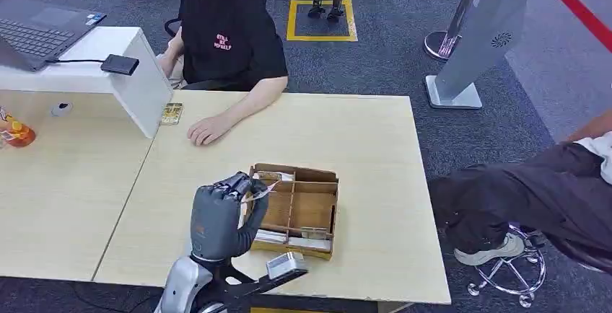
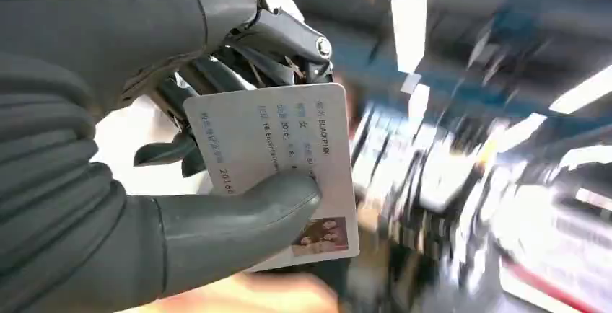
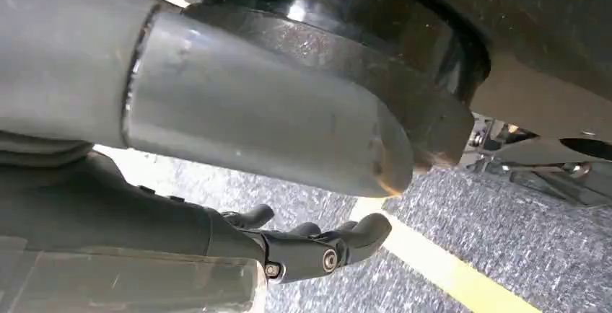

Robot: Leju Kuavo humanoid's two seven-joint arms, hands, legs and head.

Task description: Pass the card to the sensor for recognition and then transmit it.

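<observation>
A: How is the head view lit?
B: Evenly and brightly from above; the pale worktop [image 1: 303, 133] shows soft, short shadows and no harsh glare, and focus is sharp throughout.

A: And the left wrist view?
B: The card [image 2: 281, 161] and thumb are sharp; everything behind them is streaked with motion blur, with white patches blown out.

A: The right wrist view?
B: Dimmer. The nearest grey surfaces are soft; the carpet floor [image 3: 505, 234] is crisp, with bright glints on the glossy black part.
</observation>
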